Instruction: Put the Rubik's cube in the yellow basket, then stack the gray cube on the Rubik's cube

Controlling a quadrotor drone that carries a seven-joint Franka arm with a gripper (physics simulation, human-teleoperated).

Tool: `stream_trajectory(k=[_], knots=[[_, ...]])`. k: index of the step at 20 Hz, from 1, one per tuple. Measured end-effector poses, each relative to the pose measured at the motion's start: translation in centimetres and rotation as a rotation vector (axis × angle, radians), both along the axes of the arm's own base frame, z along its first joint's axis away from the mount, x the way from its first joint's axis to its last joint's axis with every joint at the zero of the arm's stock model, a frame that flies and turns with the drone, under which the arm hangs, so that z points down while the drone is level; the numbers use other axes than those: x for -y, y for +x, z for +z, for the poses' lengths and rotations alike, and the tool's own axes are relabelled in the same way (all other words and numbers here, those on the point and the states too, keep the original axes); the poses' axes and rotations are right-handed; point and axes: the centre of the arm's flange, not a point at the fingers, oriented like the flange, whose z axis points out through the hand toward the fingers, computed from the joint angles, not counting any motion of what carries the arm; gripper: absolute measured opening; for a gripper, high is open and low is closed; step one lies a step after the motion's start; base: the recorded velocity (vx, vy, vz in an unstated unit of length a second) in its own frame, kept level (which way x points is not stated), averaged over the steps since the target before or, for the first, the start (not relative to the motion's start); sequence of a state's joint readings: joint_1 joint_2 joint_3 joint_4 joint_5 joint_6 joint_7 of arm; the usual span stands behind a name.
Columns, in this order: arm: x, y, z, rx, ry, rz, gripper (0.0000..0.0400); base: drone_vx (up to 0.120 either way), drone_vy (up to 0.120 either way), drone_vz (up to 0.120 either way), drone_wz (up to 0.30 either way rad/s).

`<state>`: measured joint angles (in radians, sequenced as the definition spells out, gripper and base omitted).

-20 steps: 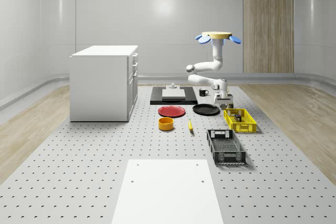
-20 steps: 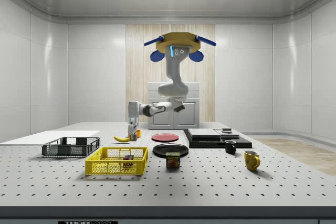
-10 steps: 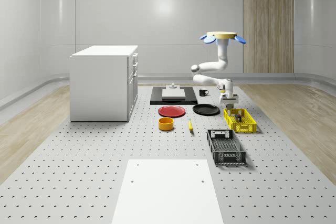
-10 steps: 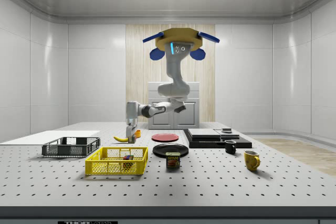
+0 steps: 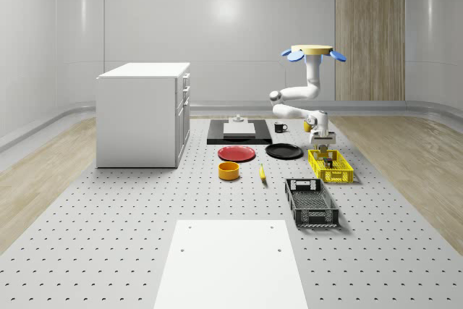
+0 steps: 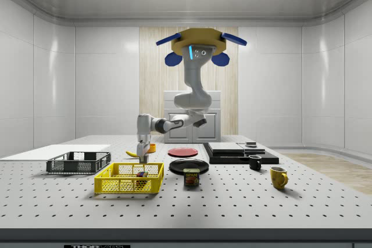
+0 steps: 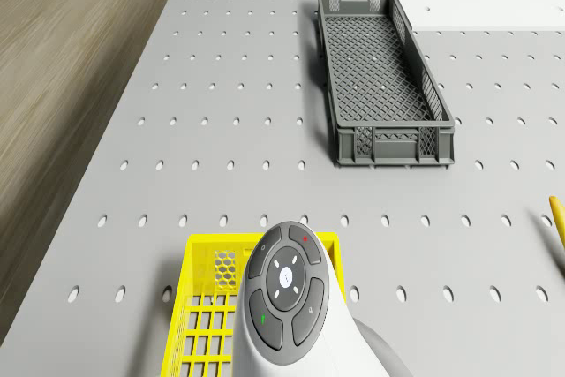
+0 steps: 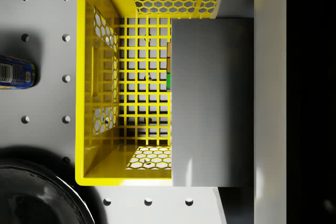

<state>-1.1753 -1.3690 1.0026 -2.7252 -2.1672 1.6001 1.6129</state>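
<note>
— Above the far end of the yellow basket (image 5: 330, 166), what is observed?
— Drone (image 5: 313, 52) hovering; gripper (image 6: 142, 154) clenched on the gray cube (image 8: 210, 100), poised over the basket.
— And the Rubik's cube (image 6: 141, 174)?
— Lying inside the basket, directly beneath the gray cube.

Only one label on the tabletop gives up a word here: the dark can (image 6: 192, 177) standing on the table just beside the yellow basket (image 6: 119, 186), on the side toward the mugs, carries yellow lettering that looks like "SPAM". In the wrist view the blue tin (image 8: 16, 74) lying outside the basket shows pale print, but it cannot be read.
</note>
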Motion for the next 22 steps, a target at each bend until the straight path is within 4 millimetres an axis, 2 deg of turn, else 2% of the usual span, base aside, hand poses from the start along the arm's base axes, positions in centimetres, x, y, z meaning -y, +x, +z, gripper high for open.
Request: stream_trajectory(k=[2, 5, 7, 11, 16, 22], knots=[[0.0, 0.0, 0.0, 0.000, 0.000, 0.000, 0.0250, 0.000, 0.000, 0.000, 0.000], [0.0, 0.0, 0.0, 0.000, 0.000, 0.000, 0.0250, 0.000, 0.000, -0.120, 0.000], [0.0, 0.0, 0.0, 0.000, 0.000, 0.000, 0.0250, 0.000, 0.120, -0.120, 0.000], [0.0, 0.0, 0.0, 0.000, 0.000, 0.000, 0.0250, 0.000, 0.120, 0.000, 0.000], [0.0, 0.0, 0.1, 0.000, 0.000, 0.000, 0.0250, 0.000, 0.008, 0.000, 0.000], [0.0, 0.0, 1.3, 0.000, 0.000, 0.000, 0.0250, 0.000, 0.000, 0.000, 0.000]])
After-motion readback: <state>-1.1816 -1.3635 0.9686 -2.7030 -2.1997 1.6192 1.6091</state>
